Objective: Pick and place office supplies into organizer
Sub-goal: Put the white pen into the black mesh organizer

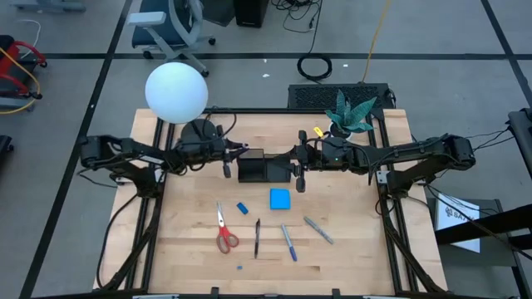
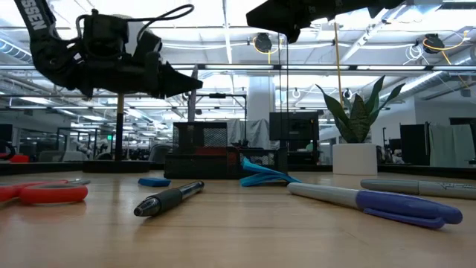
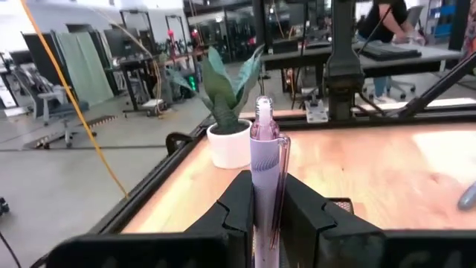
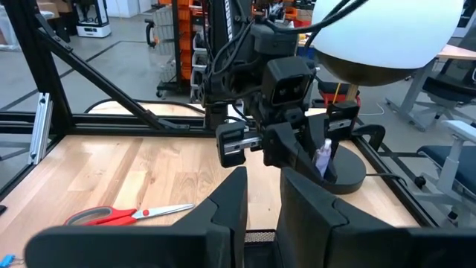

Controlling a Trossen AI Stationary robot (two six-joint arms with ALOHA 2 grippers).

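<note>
My left gripper (image 1: pixel 231 154) hovers level at the left end of the black organizer (image 1: pixel 264 169), shut on a pale lilac pen (image 3: pixel 264 149). The same pen (image 4: pixel 323 158) shows in the right wrist view. Facing it at the organizer's right end is my right gripper (image 1: pixel 296 163), with a narrow gap and nothing between its fingers (image 4: pixel 232 197). Lying flat on the table nearer the front are red-handled scissors (image 1: pixel 224 233), a small blue eraser (image 1: pixel 242 208), a blue note pad (image 1: pixel 280 198), a black pen (image 1: pixel 257 237), a blue pen (image 1: pixel 288 242) and a grey pen (image 1: pixel 318 230). My left gripper pinches the pale pen's barrel (image 3: pixel 265 205) between its two fingers. The fingers come level from the table's left and lie across the pen. The pen's clip end (image 3: pixel 262 112) sticks up above the fingers. It is lifted clear of the table.
A lamp with a white globe (image 1: pixel 176 91) and a round black base (image 1: pixel 199 130) stands at the far left behind my left arm. A potted plant (image 1: pixel 349 116) stands at the far right. A tiny blue scrap (image 1: pixel 240 267) lies near the front edge.
</note>
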